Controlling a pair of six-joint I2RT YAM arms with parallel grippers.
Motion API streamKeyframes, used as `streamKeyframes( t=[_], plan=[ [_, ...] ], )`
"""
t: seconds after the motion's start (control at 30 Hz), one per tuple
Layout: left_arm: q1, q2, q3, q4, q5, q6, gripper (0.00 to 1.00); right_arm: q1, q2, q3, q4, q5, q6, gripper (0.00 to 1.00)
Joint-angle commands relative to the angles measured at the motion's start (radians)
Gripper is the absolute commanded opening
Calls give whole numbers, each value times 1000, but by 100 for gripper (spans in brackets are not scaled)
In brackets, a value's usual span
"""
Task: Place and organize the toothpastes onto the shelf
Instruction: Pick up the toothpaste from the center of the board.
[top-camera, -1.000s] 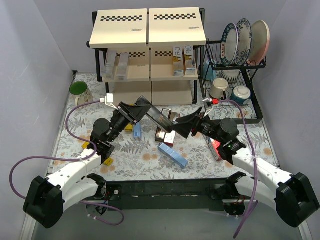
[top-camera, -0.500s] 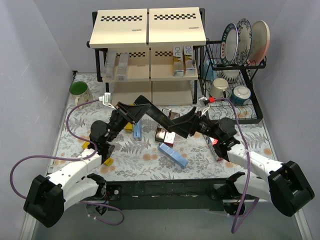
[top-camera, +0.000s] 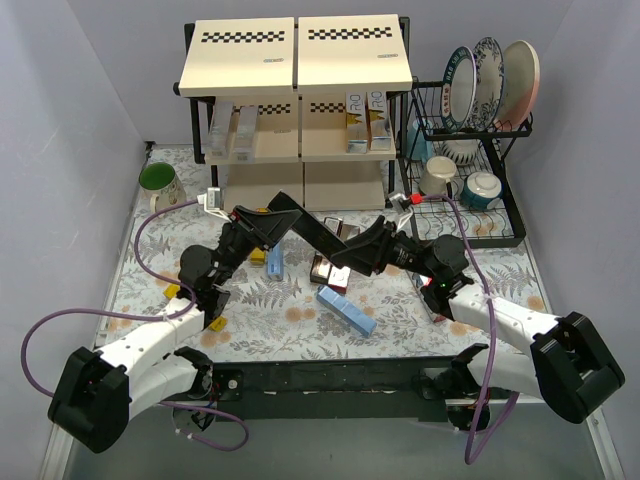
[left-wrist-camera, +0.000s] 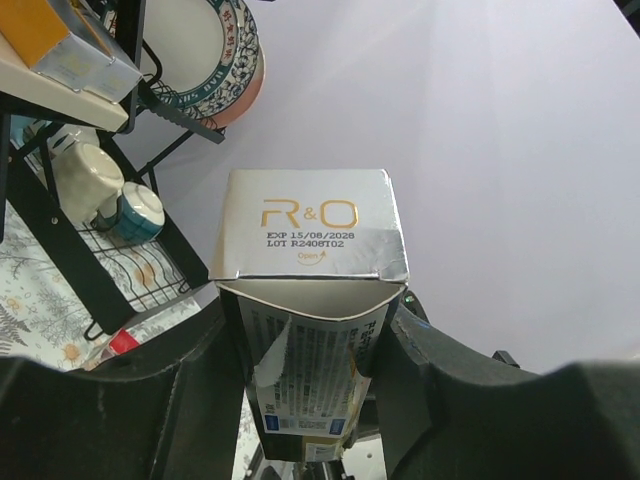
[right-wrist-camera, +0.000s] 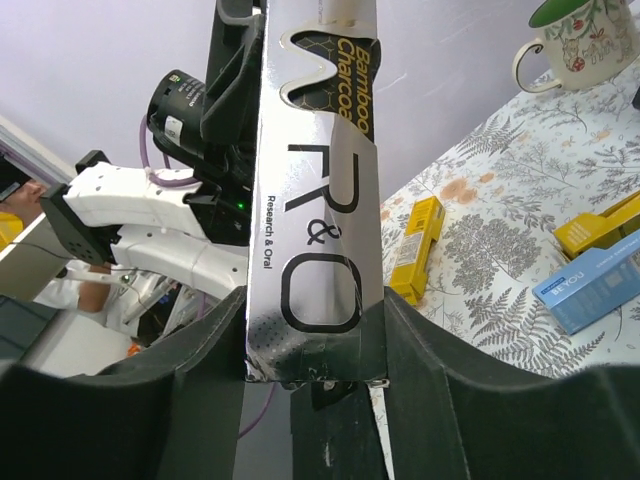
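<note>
A silver-and-black toothpaste carton hangs in mid-air over the middle of the table, gripped at both ends. My left gripper is shut on its left end, and my right gripper is shut on its right end. In the left wrist view the carton shows its "R&O" end flap, with my left gripper pressing both sides. In the right wrist view my right gripper clamps the same carton. The shelf stands at the back with silver toothpastes and yellow-silver ones on its middle tier.
Loose cartons lie on the table: a blue one, another blue one, dark ones, a red one and yellow ones. A black dish rack with plates and mugs stands at the back right. A green mug sits at the back left.
My right gripper moved up to the free end of the carton and shut on it. My left gripper kept hold and lifted its end slightly toward the shelf.
</note>
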Motion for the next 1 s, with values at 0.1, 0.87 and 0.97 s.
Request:
streamKeyframes(
  t=[0.1,0.87,0.97],
  plan=[
    [1,-96,-32,-90,-40,127,66,5,-53,38,-75,33,-127,39],
    [2,-453,167,-827,-820,873,98,7,-308,142,-806,588,-891,35],
    [2,-452,158,-827,-857,902,98,13,-323,174,-827,602,-982,35]
  ],
)
